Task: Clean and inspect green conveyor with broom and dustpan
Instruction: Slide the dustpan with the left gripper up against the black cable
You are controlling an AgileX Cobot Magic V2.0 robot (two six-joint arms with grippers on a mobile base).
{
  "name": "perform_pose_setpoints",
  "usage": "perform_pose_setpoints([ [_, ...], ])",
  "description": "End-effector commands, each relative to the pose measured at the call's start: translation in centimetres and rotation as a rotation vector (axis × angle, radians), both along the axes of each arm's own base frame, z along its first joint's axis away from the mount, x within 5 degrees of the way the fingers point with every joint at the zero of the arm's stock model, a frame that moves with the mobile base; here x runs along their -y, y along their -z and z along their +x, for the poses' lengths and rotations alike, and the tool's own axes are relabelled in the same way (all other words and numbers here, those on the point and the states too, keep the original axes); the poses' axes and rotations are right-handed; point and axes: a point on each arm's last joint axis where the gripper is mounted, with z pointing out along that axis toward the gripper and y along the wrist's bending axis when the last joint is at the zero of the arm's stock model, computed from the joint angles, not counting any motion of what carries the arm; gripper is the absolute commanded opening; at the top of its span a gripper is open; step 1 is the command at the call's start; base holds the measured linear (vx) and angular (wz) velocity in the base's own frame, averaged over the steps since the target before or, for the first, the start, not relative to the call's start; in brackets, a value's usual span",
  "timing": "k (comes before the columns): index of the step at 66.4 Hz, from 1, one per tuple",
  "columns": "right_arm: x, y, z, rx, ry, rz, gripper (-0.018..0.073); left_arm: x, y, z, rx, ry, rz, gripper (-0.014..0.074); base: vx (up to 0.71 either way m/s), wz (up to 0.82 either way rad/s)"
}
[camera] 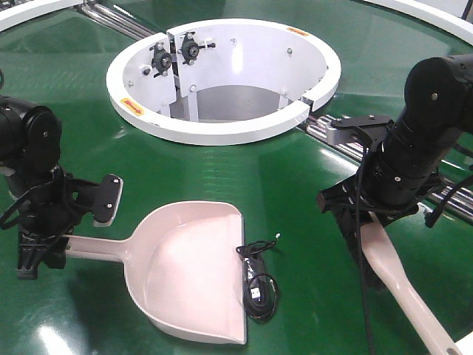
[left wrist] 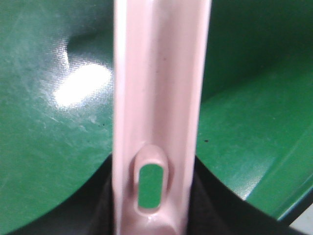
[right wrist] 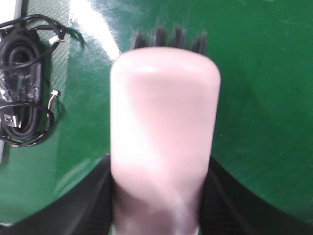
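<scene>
The pale pink dustpan (camera: 188, 270) lies on the green conveyor (camera: 295, 170) with its flat edge turned right. My left gripper (camera: 46, 248) is shut on its handle; in the left wrist view the handle (left wrist: 156, 98) with its slot hole runs up between the dark jaws of that gripper (left wrist: 151, 218). My right gripper (camera: 363, 222) is shut on the broom (camera: 403, 285), whose handle slants to the lower right. In the right wrist view the broom's paddle back (right wrist: 164, 122) fills the middle, with dark bristles (right wrist: 171, 38) past its tip. A coiled black cable (camera: 259, 277) lies against the dustpan's flat edge.
A white ring housing (camera: 222, 129) with an open centre stands behind the dustpan. Shiny metal roller rails (camera: 111, 18) cross the belt at the back left, and more rails (camera: 325, 132) run behind the right arm. The cable (right wrist: 19, 107) lies left of the broom head.
</scene>
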Motion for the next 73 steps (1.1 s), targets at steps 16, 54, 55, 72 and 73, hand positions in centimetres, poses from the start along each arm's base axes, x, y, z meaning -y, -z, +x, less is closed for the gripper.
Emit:
perform_pose_setpoints([
  [16, 0.27, -2.15, -0.9, 0.022, -0.012, 0.006, -0.0006, 0.37, -1.75, -0.35, 0.022, -0.009, -0.027, -0.0024, 0.0, 0.0],
  [54, 0.27, -2.15, -0.9, 0.022, -0.012, 0.006, -0.0006, 0.07, -1.9, -0.3, 0.033, 0.005, 0.004, -0.0024, 0.0, 0.0],
  [55, 0.27, -2.15, -0.9, 0.022, -0.012, 0.006, -0.0006, 0.05, -1.9, -0.29, 0.034, 0.006, 0.007, -0.0024, 0.0, 0.0],
  [72, 0.27, -2.15, -0.9, 0.022, -0.012, 0.006, -0.0006, -0.12, -2.22, -0.03, 0.052, 0.015, 0.027, -0.0024, 0.0, 0.0],
  [73, 0.27, -2.15, -0.9, 0.022, -0.012, 0.006, -0.0006, -0.07, -2.33, 0.03, 0.056, 0.016, 0.026, -0.0024, 0.0, 0.0],
])
